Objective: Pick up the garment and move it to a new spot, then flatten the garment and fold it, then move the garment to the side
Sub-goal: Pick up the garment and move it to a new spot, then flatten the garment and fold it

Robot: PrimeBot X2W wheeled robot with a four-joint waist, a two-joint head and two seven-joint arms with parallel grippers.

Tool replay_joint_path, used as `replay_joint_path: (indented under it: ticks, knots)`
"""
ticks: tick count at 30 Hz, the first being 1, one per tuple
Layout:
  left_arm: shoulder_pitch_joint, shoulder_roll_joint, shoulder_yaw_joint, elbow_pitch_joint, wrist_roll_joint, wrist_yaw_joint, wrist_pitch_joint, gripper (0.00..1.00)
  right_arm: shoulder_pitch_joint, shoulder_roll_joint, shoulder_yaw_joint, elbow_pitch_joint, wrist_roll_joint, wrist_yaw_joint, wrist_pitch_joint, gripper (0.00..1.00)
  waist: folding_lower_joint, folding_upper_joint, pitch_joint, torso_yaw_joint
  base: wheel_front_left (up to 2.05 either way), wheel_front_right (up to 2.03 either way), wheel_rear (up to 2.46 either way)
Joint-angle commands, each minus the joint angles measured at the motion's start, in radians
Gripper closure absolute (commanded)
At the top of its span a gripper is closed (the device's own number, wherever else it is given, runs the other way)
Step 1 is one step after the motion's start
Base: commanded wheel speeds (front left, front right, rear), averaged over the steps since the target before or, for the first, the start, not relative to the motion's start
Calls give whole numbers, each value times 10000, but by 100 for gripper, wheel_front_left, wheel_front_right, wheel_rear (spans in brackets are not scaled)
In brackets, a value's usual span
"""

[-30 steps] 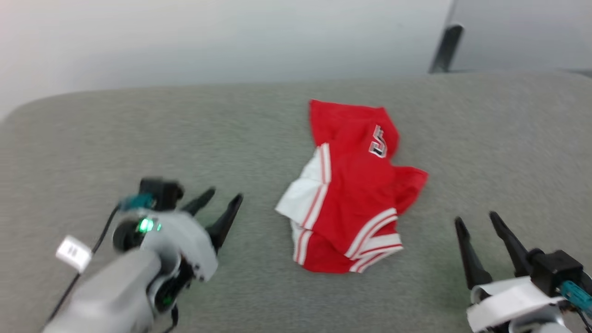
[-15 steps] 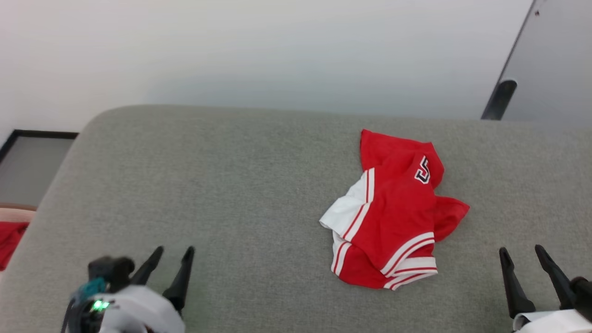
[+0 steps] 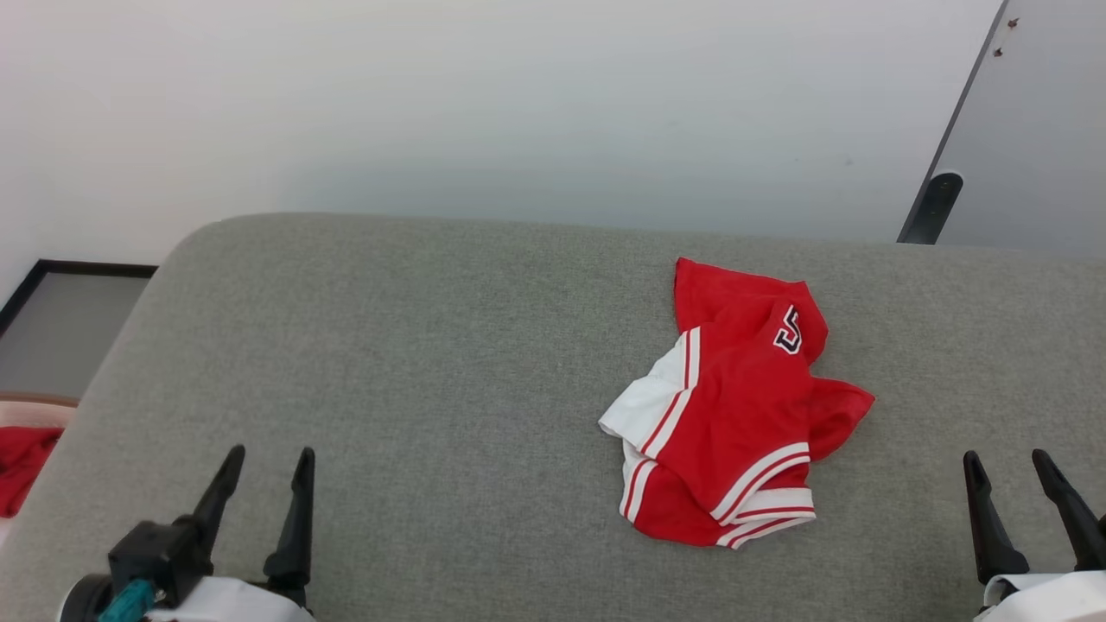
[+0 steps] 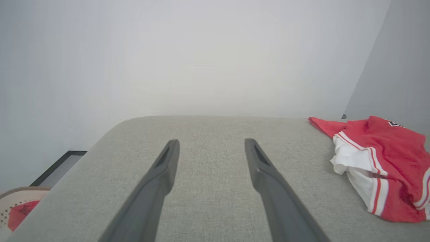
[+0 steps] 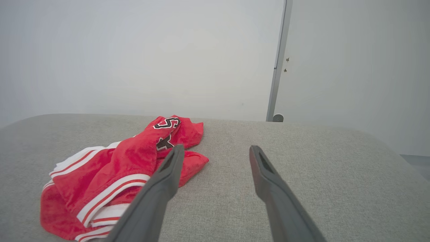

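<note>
Left of right hand [image 3: 1005,458] (apart): garment [image 3: 734,415]

A grey fabric-covered bench [image 3: 389,363] is stretching across the room in front of me, its far left corner rounding off softly. A plain white wall [image 3: 484,104] is rising behind its far edge. Past the far right corner a grey panel [image 3: 1045,130] is standing, with a dark strip [image 3: 929,207] running down its edge to the bench line. Beyond the left edge a dark-framed pane [image 3: 60,324] is sitting low, and nearer me a pale perforated basket [image 4: 15,201] is holding a red cloth [image 3: 19,466].
</note>
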Motion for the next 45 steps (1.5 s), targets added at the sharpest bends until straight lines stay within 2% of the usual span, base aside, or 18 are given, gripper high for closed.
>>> replay_joint_path:
  ticks: [1, 9, 16, 34, 39, 45]
  knots:
    - [253, -188, 257, -145, 255, -123, -3, 0, -93, 16, -82, -56, 57, -6, 4, 0, 0, 0, -15, -22, 0, 0, 0]
    - [823, -950, 1069, 6, 1010, -714, -3, 0, -64, 183, 88, 17, 27, -6, 12, 0, 0, 0, 3, -101, 0, 0, 0]
    - [961, -1320, 1491, 220, 1358, -1105, -5, 0, -60, 240, 100, 87, 21, -6, -54, 0, 0, 0, 65, -75, 0, 0, 0]
    - [979, -1860, 1752, 423, 2011, -1483, -5, 0, -123, 181, 323, 256, -125, -6, 106, 0, 0, 0, -11, 135, 0, 0, 0]
    - [1041, -2119, 1685, 321, 2122, -1489, -6, 0, -664, -266, 1707, 190, -77, -6, 1007, 0, 0, 0, -7, 406, 0, 0, 0]
    - [1027, -2538, 1452, 508, 2215, -1619, -4, 0, -2509, -1507, 4647, 142, 595, -6, 3175, 0, 0, 0, 3, 993, 0, 0, 0]
